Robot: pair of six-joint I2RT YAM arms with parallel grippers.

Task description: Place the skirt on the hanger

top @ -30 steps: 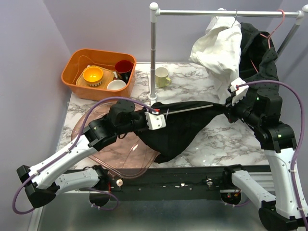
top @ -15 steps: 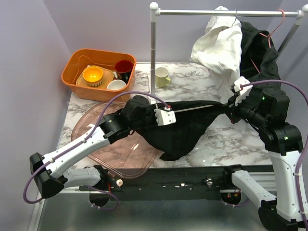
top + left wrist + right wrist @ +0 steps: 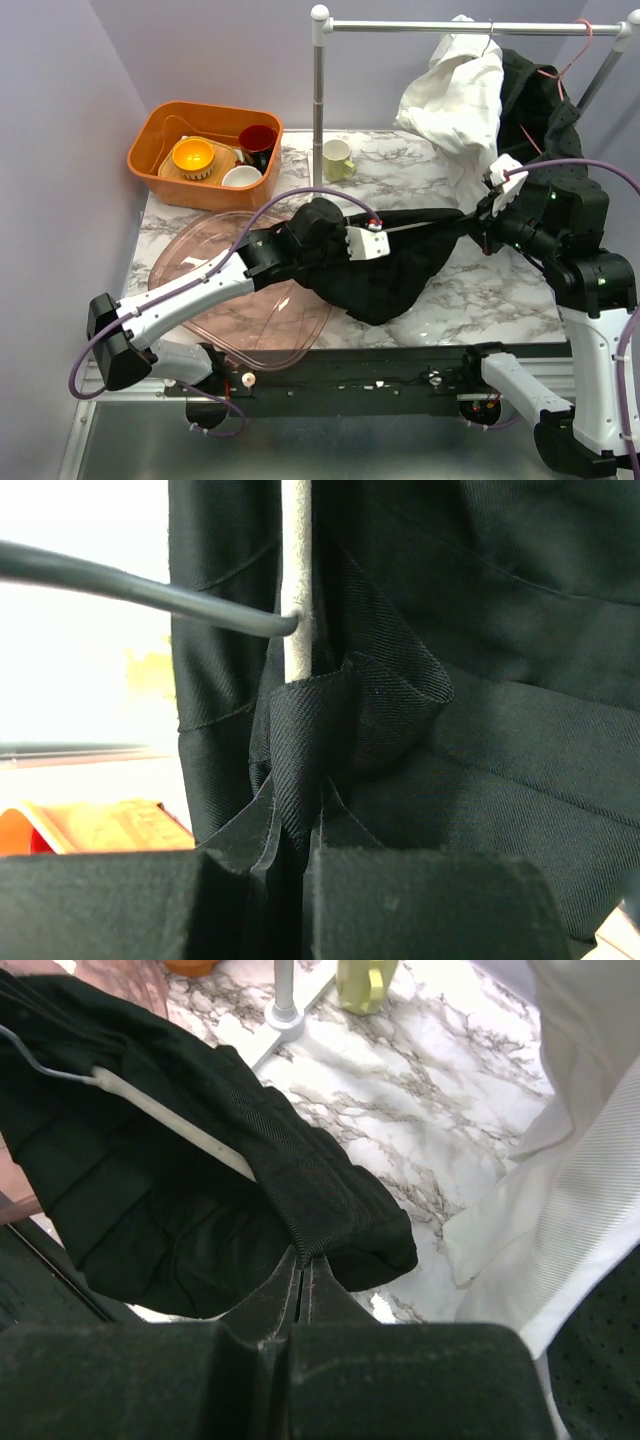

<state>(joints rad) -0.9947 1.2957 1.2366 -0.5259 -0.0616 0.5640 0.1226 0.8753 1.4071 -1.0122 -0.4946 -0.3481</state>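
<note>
Bench (image 3: 470,290) marble shows more bare surface near its front edge than a second ago, because the black skirt (image 3: 390,270) now hangs bunched and shorter between the arms, above the middle. Left end effector (image 3: 303,870) has slid rightward, pressed together on a waistband fold beside the hanger (image 3: 175,1118) bar. Right end effector (image 3: 302,1282) has drifted slightly upward, pinching the skirt's other end.
</note>
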